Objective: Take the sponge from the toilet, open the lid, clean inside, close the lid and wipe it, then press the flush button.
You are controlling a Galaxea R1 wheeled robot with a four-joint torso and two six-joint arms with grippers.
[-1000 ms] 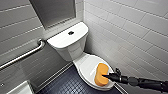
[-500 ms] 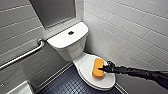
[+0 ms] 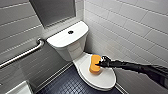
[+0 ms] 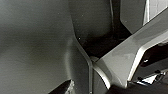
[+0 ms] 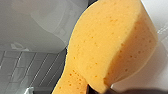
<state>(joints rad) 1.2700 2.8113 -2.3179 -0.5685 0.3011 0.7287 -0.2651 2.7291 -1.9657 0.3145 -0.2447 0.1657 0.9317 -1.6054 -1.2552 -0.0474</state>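
While the sponge (image 3: 95, 64) is resting on the closed lid (image 3: 101, 78), toward its tank end, I am watching it from the head view: it is lying lengthwise along the lid, orange against the white. My right claw (image 3: 101, 63) is gripping it from the side nearer the tiled wall (image 3: 130, 27), fingers closed onto the foam, with the black arm reaching in from the right. Through the right wrist view the sponge (image 5: 107, 47) is looming large and porous, a dark fingertip (image 5: 98, 89) pressing at its edge and the white lid (image 5: 155, 15) showing beyond it. The lid is covering the bowl of the toilet (image 3: 75, 53). Behind it the tank (image 3: 63, 40) is sitting against the back wall, its dark round button (image 3: 70, 32) in the top. A metal grab bar (image 3: 23, 54) is running along the wall to the left, and dark small-tiled floor (image 3: 66, 85) is spreading beside the bowl.
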